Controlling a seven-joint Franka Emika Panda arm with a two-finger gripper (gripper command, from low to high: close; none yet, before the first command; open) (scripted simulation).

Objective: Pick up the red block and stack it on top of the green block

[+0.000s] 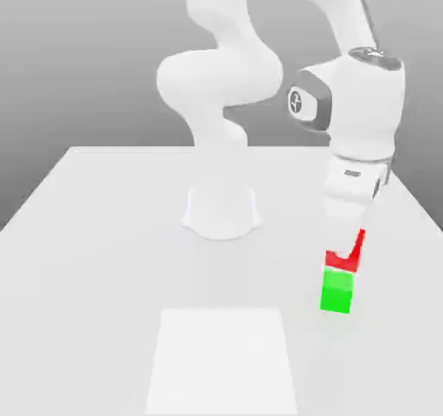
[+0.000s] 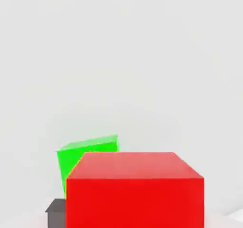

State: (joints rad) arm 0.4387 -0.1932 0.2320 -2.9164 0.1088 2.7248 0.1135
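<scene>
Red block grasped in gripper, above green block, white table

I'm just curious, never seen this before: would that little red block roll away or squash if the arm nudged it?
Probably not. The red block is a flat-faced cube, so it should slide rather than roll. Its crisp edges suggest stiffness. It might tip, held above the green block.

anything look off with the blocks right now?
Nothing damaged. The red block is directly above the green block at the exterior view's right, under the gripper. In the hand view the green block sits turned and offset relative to the red one, so the stack may not end up square.
</scene>
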